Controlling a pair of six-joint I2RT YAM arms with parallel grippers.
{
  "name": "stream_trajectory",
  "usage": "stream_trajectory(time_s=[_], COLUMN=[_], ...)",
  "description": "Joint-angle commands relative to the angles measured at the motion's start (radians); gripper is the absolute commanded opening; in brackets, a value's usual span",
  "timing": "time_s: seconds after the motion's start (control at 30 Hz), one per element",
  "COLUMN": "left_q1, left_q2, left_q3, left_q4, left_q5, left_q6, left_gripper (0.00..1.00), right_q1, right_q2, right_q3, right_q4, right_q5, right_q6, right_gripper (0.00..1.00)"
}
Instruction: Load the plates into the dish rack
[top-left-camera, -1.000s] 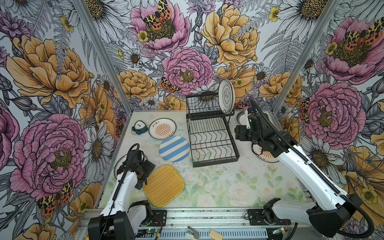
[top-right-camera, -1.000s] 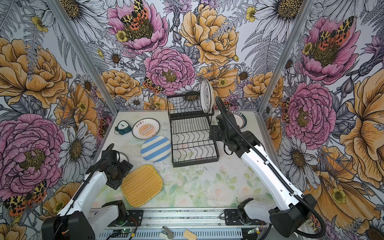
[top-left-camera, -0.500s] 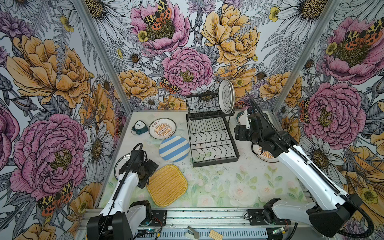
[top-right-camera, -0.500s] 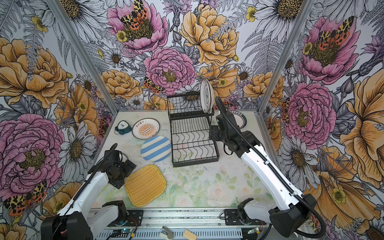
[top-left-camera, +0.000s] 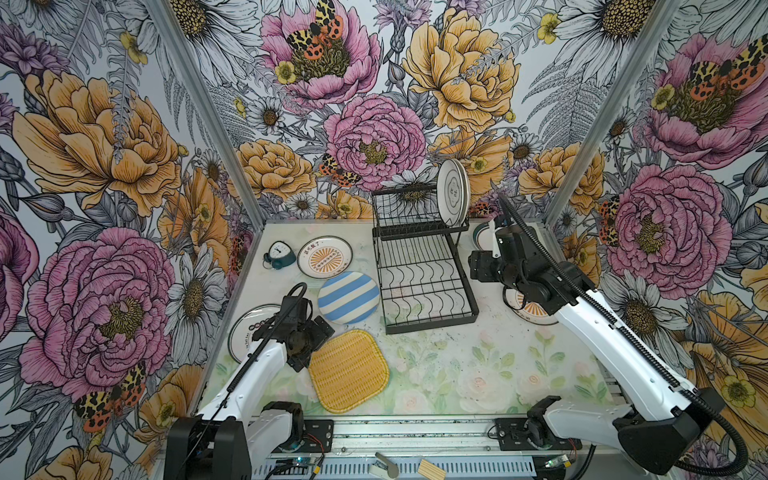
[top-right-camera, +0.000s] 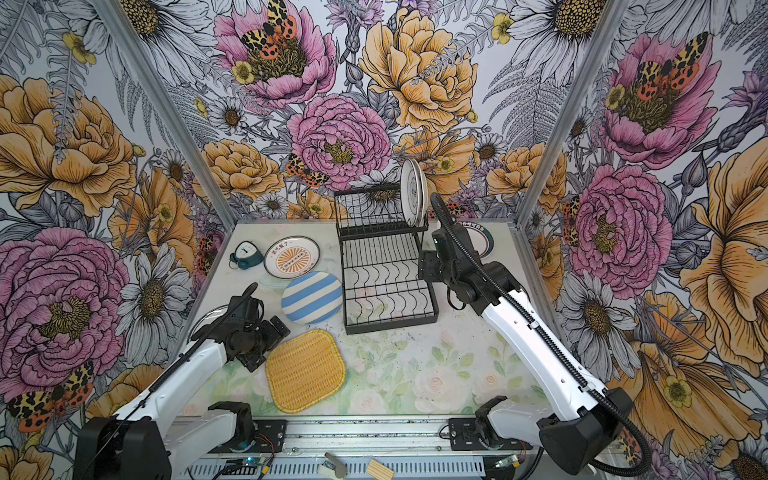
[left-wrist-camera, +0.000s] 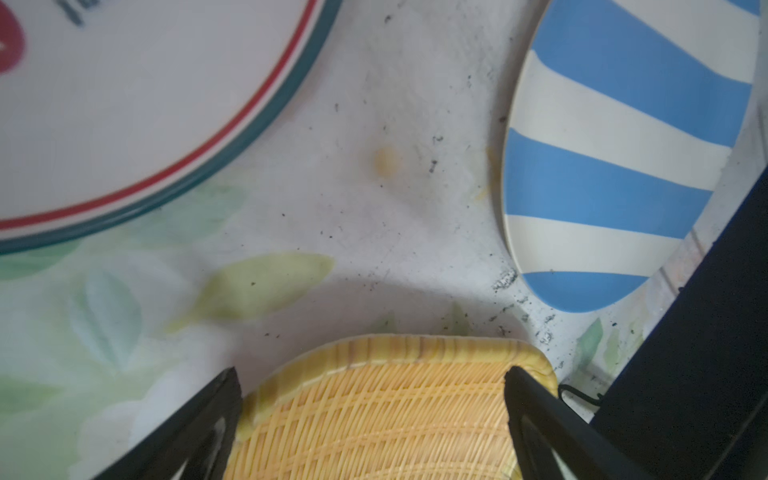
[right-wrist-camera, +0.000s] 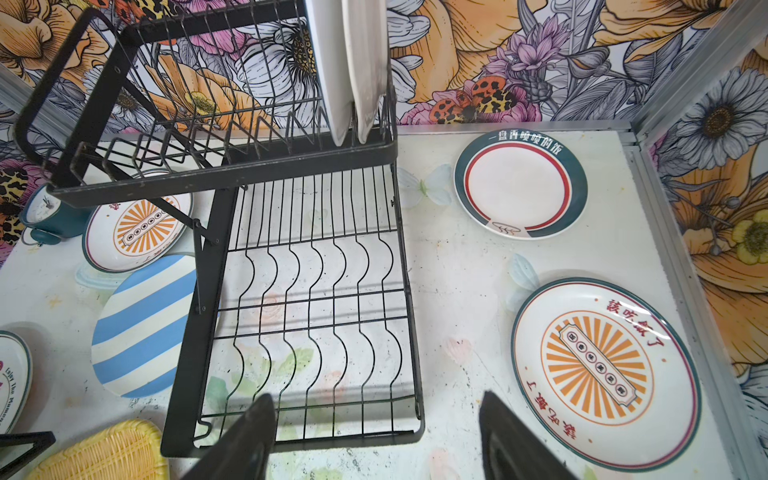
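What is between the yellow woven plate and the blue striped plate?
Nothing: only bare, speckled table separates the yellow woven plate from the blue striped plate, seen in the left wrist view.

In both top views the rack sits centre frame, two plates standing in its upper shelf, clock to its left.
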Motion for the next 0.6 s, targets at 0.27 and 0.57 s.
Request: stream_trajectory(time_s=[0.27,0.57], left_q1=[-0.056,-0.127], left_q2=[-0.013,0.048], left_q3=[0.061,0.028], left_q4=[-0.1,-0.027], left_q5=[-0.134,-0.128], left_q6=[0.03,0.004], left_gripper=[0.99,0.99], right_q1=[-0.01,-0.012], right_q2=[-0.07,-0.075], right_q3=[-0.016,-0.024], right_q4=[0.008,0.008], right_q5=[0.006,0.002], right_q6=[0.001,0.001], right_gripper=[0.77,0.78])
